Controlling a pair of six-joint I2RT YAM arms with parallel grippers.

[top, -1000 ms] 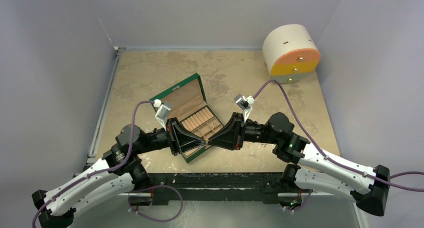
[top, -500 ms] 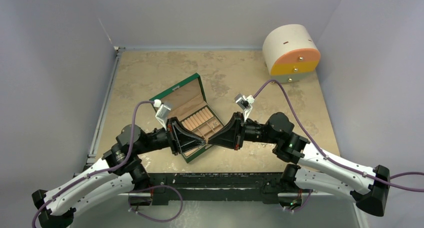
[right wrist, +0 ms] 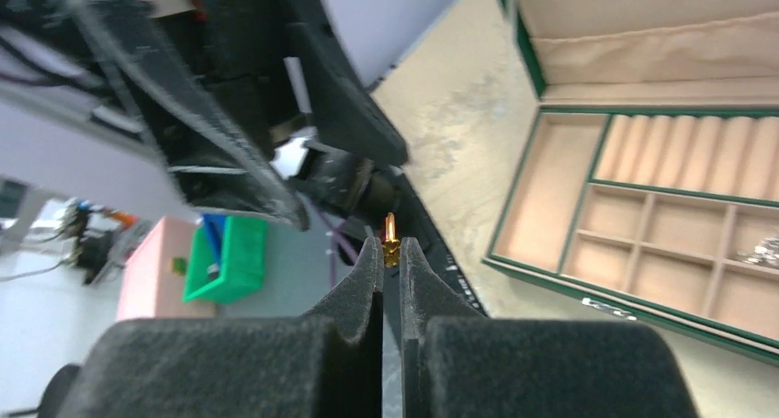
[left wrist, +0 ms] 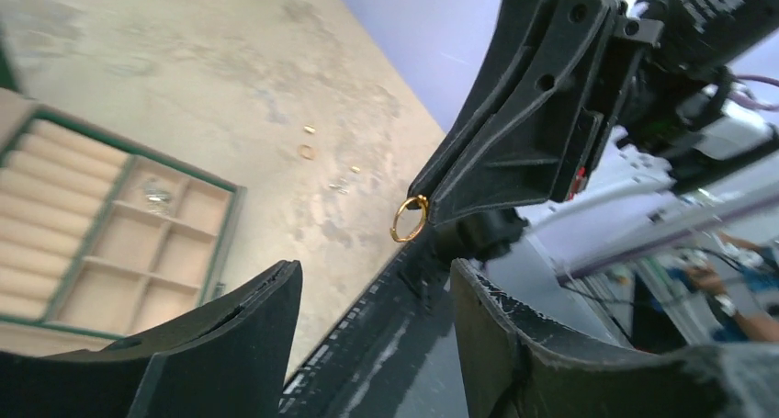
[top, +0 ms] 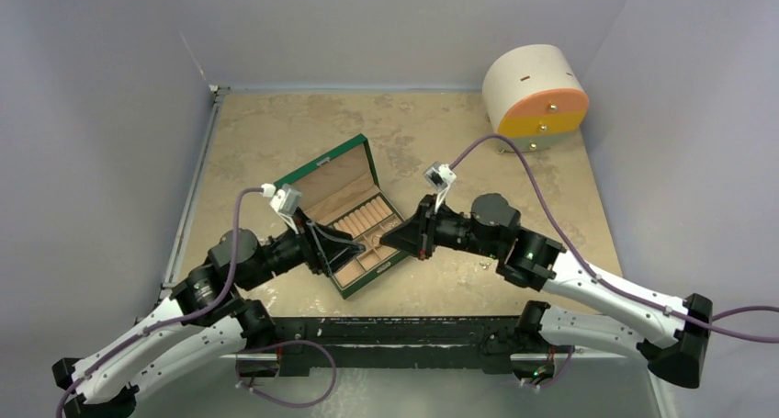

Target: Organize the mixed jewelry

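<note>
Over the near part of the desk [top: 276,124], the right pincer [right wrist: 390,253] pinches a small gold ring [left wrist: 410,219].
Its tips are pressed together on the ring and hold it in the air, close by the open green box [right wrist: 643,60]. The left pincer [left wrist: 372,285] faces it, spread wide and empty. A silvery piece [left wrist: 156,193] lies in one of the box's small compartments. A few tiny gold pieces [left wrist: 306,152] lie loose on the desk beside the box.
</note>
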